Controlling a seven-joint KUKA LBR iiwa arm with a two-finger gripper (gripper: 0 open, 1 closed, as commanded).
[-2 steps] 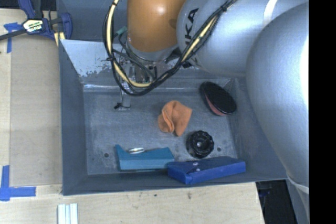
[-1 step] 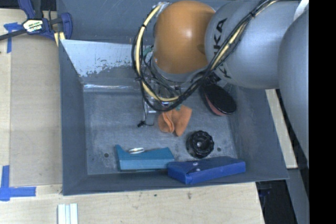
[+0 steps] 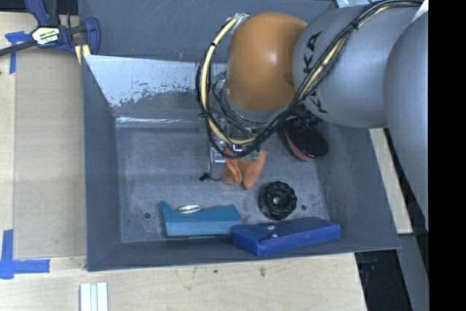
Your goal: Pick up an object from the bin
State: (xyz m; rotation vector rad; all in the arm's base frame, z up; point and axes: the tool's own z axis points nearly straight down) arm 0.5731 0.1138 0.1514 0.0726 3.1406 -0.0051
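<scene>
Gripper (image 3: 218,165) sits low at the middle of the bin (image 3: 145,156); open or closed, I cannot tell. Touching its right side lies a crumpled orange piece (image 3: 246,171). Likely the grasp stage; next, a firm close, then lifting.

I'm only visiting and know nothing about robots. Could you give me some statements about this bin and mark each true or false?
1. An orange thing lies beside the gripper. True.
2. A black knob lies near the orange thing. True.
3. A light blue block and a dark blue block lie along the bin's lower wall. True.
4. The dark blue block is left of the light blue block. False: it is on the right.
5. The black knob sits on a block. False: it lies on the bin floor.
6. The arm enters from the left. False: from the right.
</scene>
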